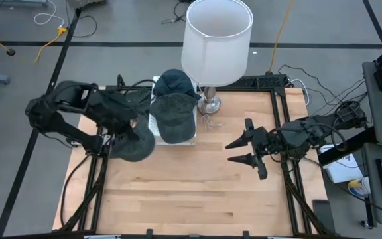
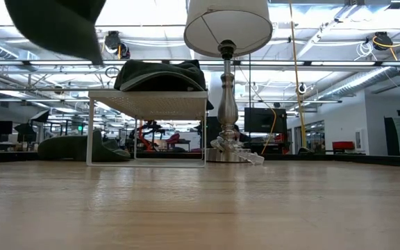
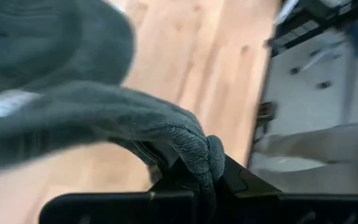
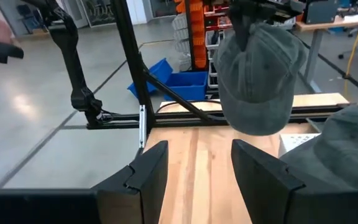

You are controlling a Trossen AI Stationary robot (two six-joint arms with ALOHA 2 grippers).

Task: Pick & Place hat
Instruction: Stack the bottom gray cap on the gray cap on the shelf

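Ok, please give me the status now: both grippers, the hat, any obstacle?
Left gripper shut on grey hat, held above the table's left side. Right gripper open, empty, waiting at right. Two more hats on white rack; lamp beside it.

Robotics lab/workshop, concrete floor [image 1: 131, 26], loose cables [image 1: 45, 40], blue bins [image 4: 179, 81], ceiling ducts [image 2: 339, 62]

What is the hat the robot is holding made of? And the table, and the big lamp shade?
The hat held up by the left gripper looks like soft grey-green cloth, probably cotton: it droops and shows a woven, stitched edge. The table looks like pale wood with a smooth matte finish, showing plank lines and grain. The lamp shade looks like white fabric or paper over a frame; I can't tell which.
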